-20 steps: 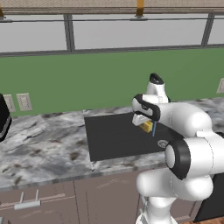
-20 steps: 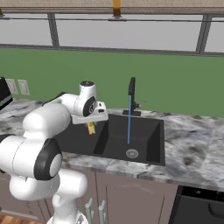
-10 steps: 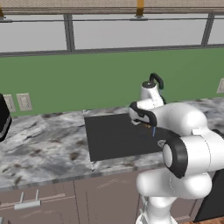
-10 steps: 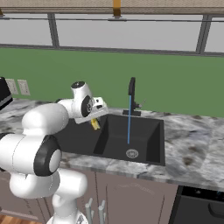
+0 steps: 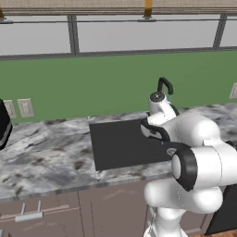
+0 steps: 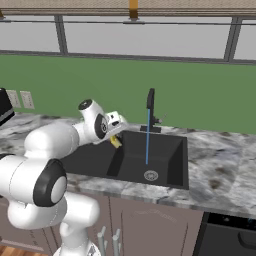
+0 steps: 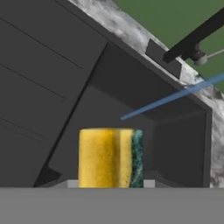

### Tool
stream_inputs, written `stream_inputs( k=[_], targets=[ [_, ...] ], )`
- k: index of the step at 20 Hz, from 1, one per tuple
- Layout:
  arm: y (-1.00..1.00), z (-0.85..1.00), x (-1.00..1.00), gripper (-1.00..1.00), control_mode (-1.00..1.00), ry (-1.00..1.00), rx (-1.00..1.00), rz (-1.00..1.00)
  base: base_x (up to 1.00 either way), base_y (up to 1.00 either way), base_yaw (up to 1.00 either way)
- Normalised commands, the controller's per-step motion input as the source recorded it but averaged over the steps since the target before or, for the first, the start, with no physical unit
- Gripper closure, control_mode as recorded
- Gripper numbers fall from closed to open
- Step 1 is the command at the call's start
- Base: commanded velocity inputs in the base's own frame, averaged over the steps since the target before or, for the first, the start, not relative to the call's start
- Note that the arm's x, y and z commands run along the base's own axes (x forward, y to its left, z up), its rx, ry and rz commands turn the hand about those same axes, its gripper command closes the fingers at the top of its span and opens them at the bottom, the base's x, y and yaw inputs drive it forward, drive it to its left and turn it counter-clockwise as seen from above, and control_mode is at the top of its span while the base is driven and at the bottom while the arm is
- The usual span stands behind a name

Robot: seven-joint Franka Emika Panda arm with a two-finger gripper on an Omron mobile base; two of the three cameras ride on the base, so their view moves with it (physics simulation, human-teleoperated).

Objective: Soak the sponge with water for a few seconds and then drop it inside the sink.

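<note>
The sponge (image 7: 109, 157), yellow with a green layer on one side, is clamped in my gripper (image 7: 110, 183), which is shut on it. In the right base view the gripper (image 6: 116, 136) holds the sponge (image 6: 116, 142) just above the left rim of the dark sink (image 6: 172, 162). A thin blue stream of water (image 6: 147, 137) falls from the black faucet (image 6: 150, 100) towards the silver drain (image 6: 150, 175). The sponge hangs left of the water (image 7: 175, 96), apart from it. In the left base view my own arm hides the gripper.
A flat dark drainboard (image 7: 39, 65) adjoins the basin on its left. Marble counter (image 5: 46, 152) runs either side of the sink (image 5: 115, 143). Wall outlets (image 5: 25, 107) and a black appliance (image 5: 3, 125) sit far left. A dark oven (image 6: 230, 235) is at lower right.
The arm has carried the sponge right, from over the drainboard to the basin's left rim, nearer the stream. The grip stays closed and the water keeps running.
</note>
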Motion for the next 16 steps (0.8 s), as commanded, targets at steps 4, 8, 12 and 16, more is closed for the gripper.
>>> stream_inputs(
  k=[4, 8, 12, 16],
  targets=[
    [-0.16, 0.0, 0.08, 1.0, -1.0, -0.12, -0.17, 0.0, 0.0, 0.0, 0.0],
    [-0.09, 0.0, 0.07, 1.0, -1.0, -0.13, -0.18, -0.04, 0.0, 0.0, 0.0],
    [0.0, 0.0, 0.01, 1.0, -1.0, -0.15, -0.16, -0.07, 0.0, 0.0, 0.0],
    [0.0, 0.0, 0.0, 1.0, -1.0, -0.14, -0.13, -0.08, 0.0, 0.0, 0.0]
  ],
)
